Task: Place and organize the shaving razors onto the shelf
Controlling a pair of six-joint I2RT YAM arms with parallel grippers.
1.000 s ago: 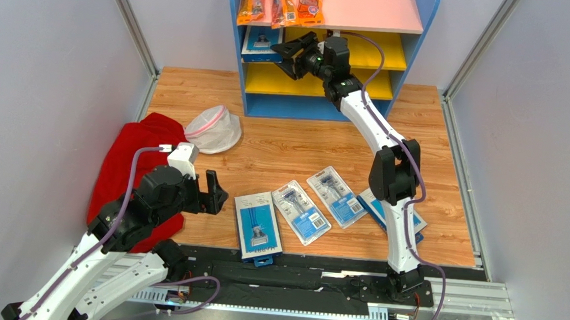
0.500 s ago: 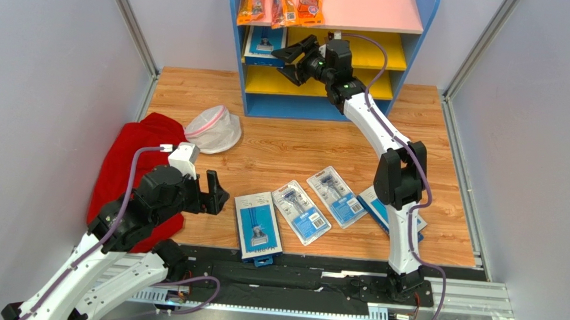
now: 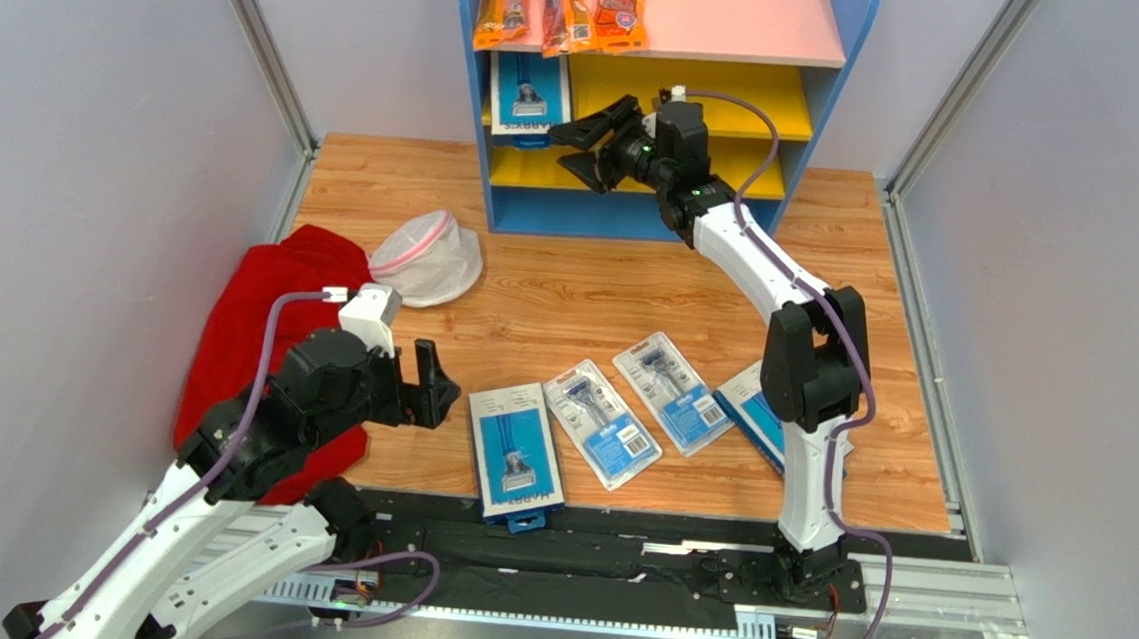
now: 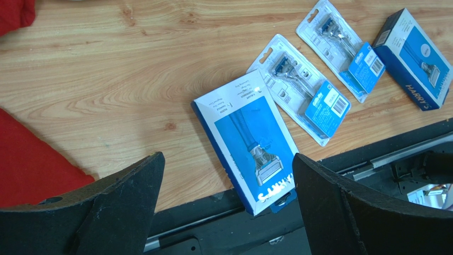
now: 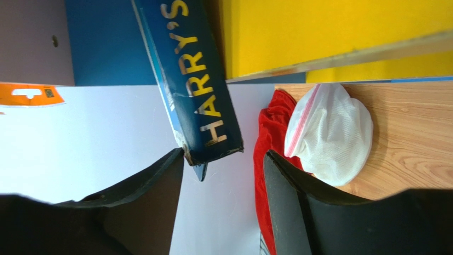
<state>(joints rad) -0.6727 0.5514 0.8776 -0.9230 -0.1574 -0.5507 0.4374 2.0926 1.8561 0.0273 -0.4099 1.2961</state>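
The right gripper [image 5: 224,154] is stretched out to the blue-framed shelf with yellow boards [image 3: 598,217], its jaws partly spread; a dark blue razor box with gold lettering [image 5: 196,79] lies flat on the upper yellow board, its lower corner at the fingertips and not pinched; whether it touches one finger I cannot tell. The left gripper [image 3: 433,385] hangs spread wide over the wooden table [image 3: 607,307]; a large blue-and-white razor box [image 3: 517,451] lies just to its right, long axis near to far, near end over the black rail; the left arm is plainly the nearer. Further right lie a clear-plastic blister pack [image 3: 602,423] and its twin [image 3: 673,393]; a fourth blue box [image 4: 417,56] is partly hidden behind the right arm from above.
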